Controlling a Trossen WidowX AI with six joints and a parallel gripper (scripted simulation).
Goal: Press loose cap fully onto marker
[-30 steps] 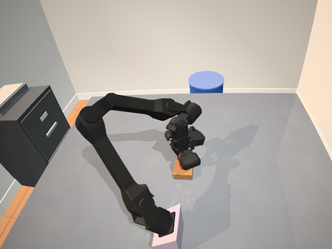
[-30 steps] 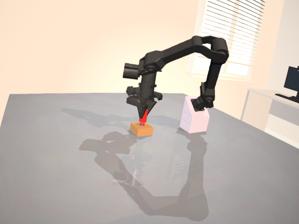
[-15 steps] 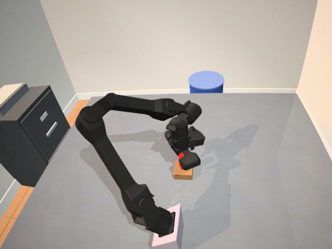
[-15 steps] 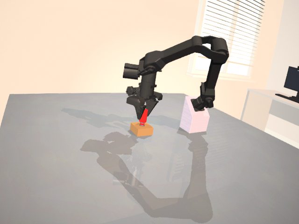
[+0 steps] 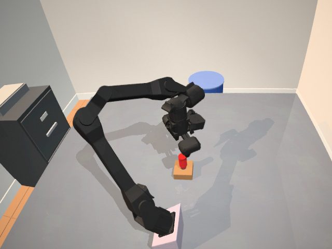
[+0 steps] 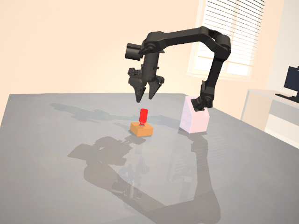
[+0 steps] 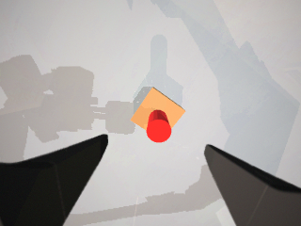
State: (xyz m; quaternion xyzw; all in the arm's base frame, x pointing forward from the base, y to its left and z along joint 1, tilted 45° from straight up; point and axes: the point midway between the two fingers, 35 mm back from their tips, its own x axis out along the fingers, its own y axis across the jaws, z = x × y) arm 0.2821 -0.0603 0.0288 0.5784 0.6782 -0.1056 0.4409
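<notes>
Exterior view, left to right: note red cap (image 5: 182, 161) (image 6: 143, 115) (image 7: 159, 131) upright on marker (image 6: 141, 124), in orange holder block (image 5: 183, 177) (image 6: 145, 131) (image 7: 165, 101). Find gripper (image 5: 182, 147) (image 6: 144, 100) (image 7: 156, 143) above, fingers spread wide, gripping nothing. See pink pedestal (image 5: 179, 227) (image 6: 200, 122) farther right, bearing black arm (image 5: 128, 92) (image 6: 183, 36)

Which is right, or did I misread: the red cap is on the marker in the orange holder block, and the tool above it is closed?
The tool is open, as the wrist view shows; the rest is right: it is above the red cap, which is on the marker in the orange block.
</notes>
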